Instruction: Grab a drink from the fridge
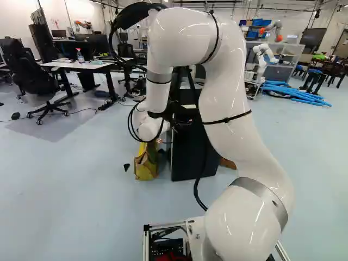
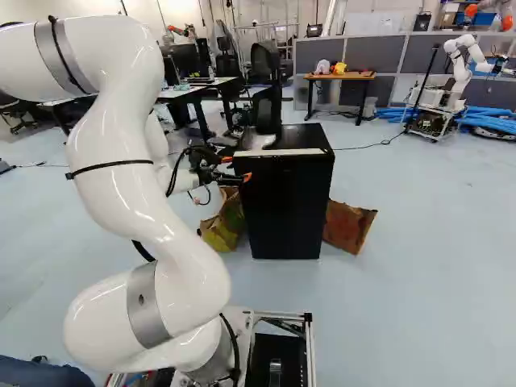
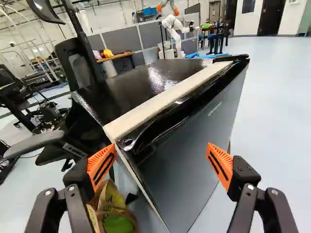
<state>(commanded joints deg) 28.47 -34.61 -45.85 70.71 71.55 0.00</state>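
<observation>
So the drinks fridge (image 2: 286, 214) was a black box on the floor, standing ahead of the base, and its door (image 3: 192, 145) looked closed. My arm (image 2: 133, 201) reached out on the left side of the right base view, with the hand (image 2: 237, 168) up near the fridge's top left corner there. The hand was wide open, fingers well apart and holding nothing. In the wrist view, one of the orange pads (image 3: 101, 165) sat close to the corner with the pale strip (image 3: 160, 101), and the other one showed against the door's face. Honestly couldn't tell if either was touching.

Around the fridge: a yellow and brown bag (image 2: 226, 222) stood by its left side in the right base view, and a brown piece of paper or card (image 2: 348, 226) leaned out past its right side. A black office chair (image 3: 80, 68) was right behind it. Further back there was a wooden-topped table (image 2: 343, 76) with a yellow thing (image 2: 339, 68) on it, plus another robot (image 2: 459, 72) near some blue tubes (image 2: 492, 121).
</observation>
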